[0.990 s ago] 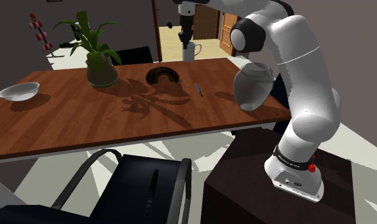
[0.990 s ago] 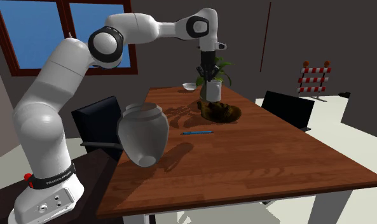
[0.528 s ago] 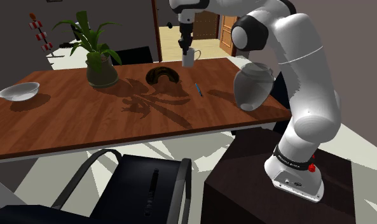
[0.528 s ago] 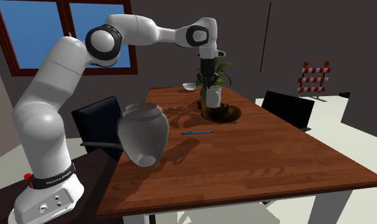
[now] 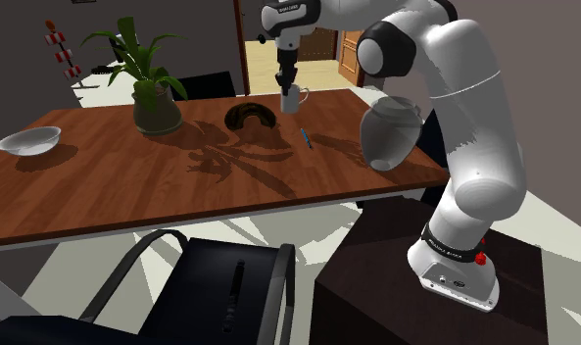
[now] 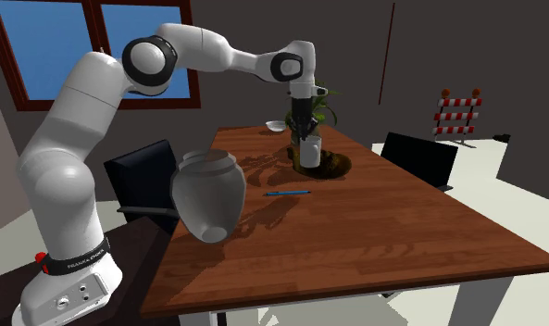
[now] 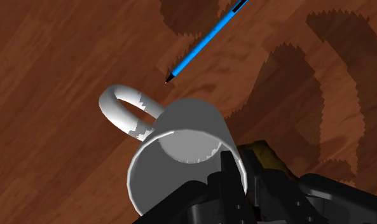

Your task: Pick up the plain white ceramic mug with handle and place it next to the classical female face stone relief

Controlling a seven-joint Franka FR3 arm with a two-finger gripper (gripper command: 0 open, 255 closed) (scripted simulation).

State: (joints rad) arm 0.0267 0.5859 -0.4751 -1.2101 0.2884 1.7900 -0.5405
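A white robot arm (image 5: 455, 118) reaches from its stand across a long brown wooden tabletop (image 5: 131, 186) toward the far long edge. A large grey vase (image 5: 390, 132) stands at the tabletop corner nearest the stand. A potted plant (image 5: 153, 93) stands near the far edge, toward the shoulder view's left, well apart from the work.

The face relief (image 5: 251, 118), drawn as a dark brown rounded lump, lies near the middle of the far edge. Just beside it, on the side toward the vase, the black hand (image 5: 286, 86) holds the plain white mug (image 5: 294, 96). The fingers are closed on the mug's rim, one inside the cup and one outside, with the handle pointing away from the hand. The mug hangs low by the relief. Whether its base touches the wood cannot be told. A thin blue pen (image 5: 305, 137) lies on the tabletop close by, nearer the front edge.

The carrying step looks nearly done and placing is in hand. The next move likely calls for lowering the mug onto bare wood between relief and pen, then opening the fingers and lifting straight up so the mug is not tipped.
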